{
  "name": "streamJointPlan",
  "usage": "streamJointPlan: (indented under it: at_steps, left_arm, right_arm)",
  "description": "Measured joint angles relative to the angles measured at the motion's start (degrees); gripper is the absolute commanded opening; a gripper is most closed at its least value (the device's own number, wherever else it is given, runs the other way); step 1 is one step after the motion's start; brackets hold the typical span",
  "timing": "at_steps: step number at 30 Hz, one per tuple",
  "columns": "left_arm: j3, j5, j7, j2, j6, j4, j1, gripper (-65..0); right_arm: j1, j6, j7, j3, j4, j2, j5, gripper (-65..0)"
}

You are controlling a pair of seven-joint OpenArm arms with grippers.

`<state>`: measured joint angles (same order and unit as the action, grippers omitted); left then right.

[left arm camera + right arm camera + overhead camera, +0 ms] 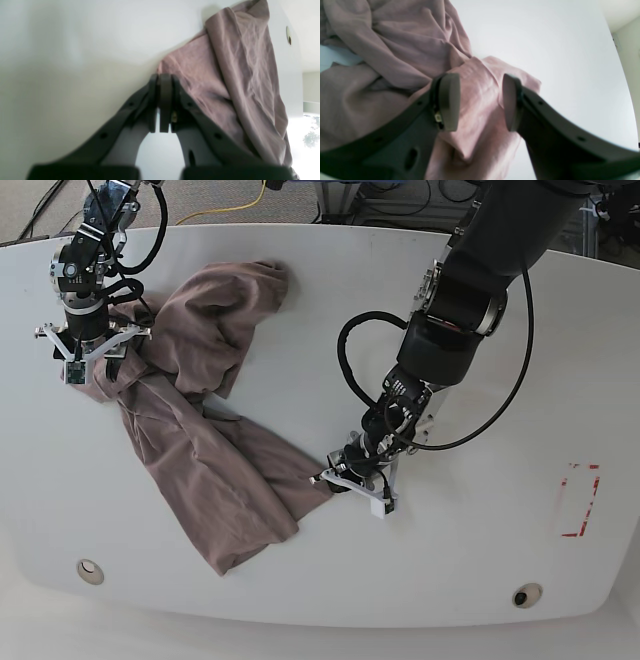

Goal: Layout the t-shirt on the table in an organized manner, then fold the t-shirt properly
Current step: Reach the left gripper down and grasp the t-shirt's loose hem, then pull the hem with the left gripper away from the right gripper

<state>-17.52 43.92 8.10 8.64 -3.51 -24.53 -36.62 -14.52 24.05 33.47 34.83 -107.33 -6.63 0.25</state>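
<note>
We find the table (300,290) glossy white with rounded corners, filling the base view. Its near edge carries two small round holes (90,571), one toward each near corner, and a red dashed rectangle mark (579,500) sits close to the edge on that view's right.

The t-shirt (215,470), a plain mauve-brown knit, lies crumpled and unfolded on the half of the table at the base view's left. We note it running as a long diagonal heap from near the far edge down toward the near edge, with one bunched lobe close to the far edge and a broader flap spreading toward the near edge. Deep wrinkles and overlapping layers run through the whole cloth.

The left hand (338,478) sits low near the middle of the table, at the shirt's edge nearest the centre. In the left wrist view its fingers (165,100) are pressed together, with the tips meeting the corner of the cloth; whether fabric is actually caught between them we cannot tell.

The right hand (481,100) stands over the shirt's end nearest the table edge at the base view's left. Its fingers are spread, and the cloth lies well below them, with nothing between them.
</note>
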Motion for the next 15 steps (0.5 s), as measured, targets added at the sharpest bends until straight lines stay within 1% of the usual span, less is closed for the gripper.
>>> streamJointPlan:
  at_steps: [4, 7, 9, 12, 15]
  left_arm:
    - [0.0, 0.0, 0.4, -0.3, -0.6, -3.5, 2.0, -65.0]
    - [0.0, 0.1, 2.6, -1.4, -1.0, -7.3, 4.1, -65.0]
    - [0.0, 0.3, 3.6, -2.5, -1.2, -10.1, 5.6, -65.0]
    - [0.0, 0.3, 5.5, -5.2, -1.1, -15.1, 8.2, -65.0]
    - [0.6, 0.2, 7.0, -7.9, -0.8, -20.1, 10.7, -65.0]
  right_arm:
    - [0.0, 0.0, 0.0, 0.0, 0.0, 0.0, 0.0, -38.0]
    - [0.0, 0.0, 0.2, 0.7, -0.5, 0.0, 0.0, -38.0]
    - [0.1, 0.1, 0.0, 1.9, -1.2, 0.2, 0.1, -38.0]
    - [0.2, -0.1, -0.1, 3.4, -2.1, 0.5, 0.0, -38.0]
    - [0.5, -0.8, 0.1, 3.6, -2.6, 1.3, -0.2, -38.0]
